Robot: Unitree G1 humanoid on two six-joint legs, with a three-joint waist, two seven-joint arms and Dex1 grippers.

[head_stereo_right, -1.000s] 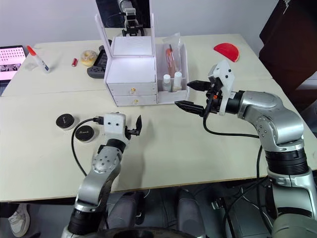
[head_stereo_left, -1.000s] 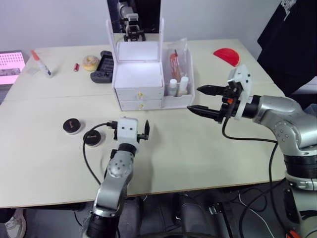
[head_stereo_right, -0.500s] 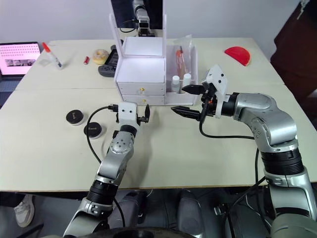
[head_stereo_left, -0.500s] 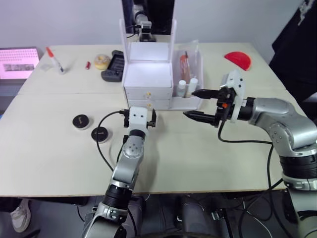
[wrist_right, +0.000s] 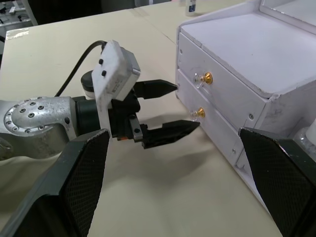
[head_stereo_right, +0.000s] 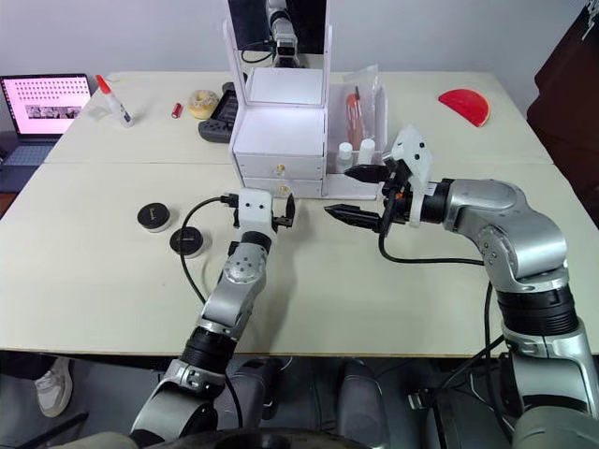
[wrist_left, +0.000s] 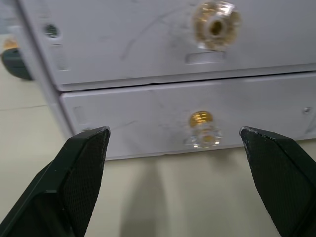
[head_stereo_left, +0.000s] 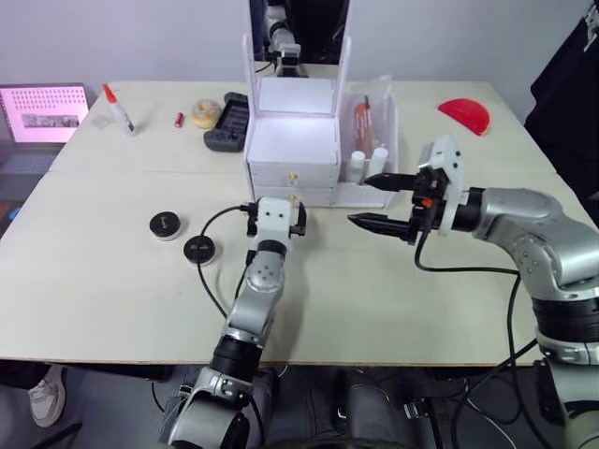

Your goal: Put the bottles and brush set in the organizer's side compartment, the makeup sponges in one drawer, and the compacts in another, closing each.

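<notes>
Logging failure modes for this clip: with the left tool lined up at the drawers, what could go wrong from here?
1. The left tool is open and centred on the lower drawer knob. The upper knob sits close above, so a small vertical error could catch the wrong drawer.
2. The organizer looks light, so pulling a knob may drag the whole box forward.
3. The open right tool hovers beside the side compartment and could bump it.

Organizer (head_stereo_left: pixel 290 150): white, mirror upright, both drawers shut. Side compartment (head_stereo_left: pixel 386 140) holds bottles (head_stereo_left: pixel 367 165) and brush set (head_stereo_left: pixel 363 117). Two black compacts (head_stereo_left: pixel 184 237) on table, left of organizer, lids on.
</notes>
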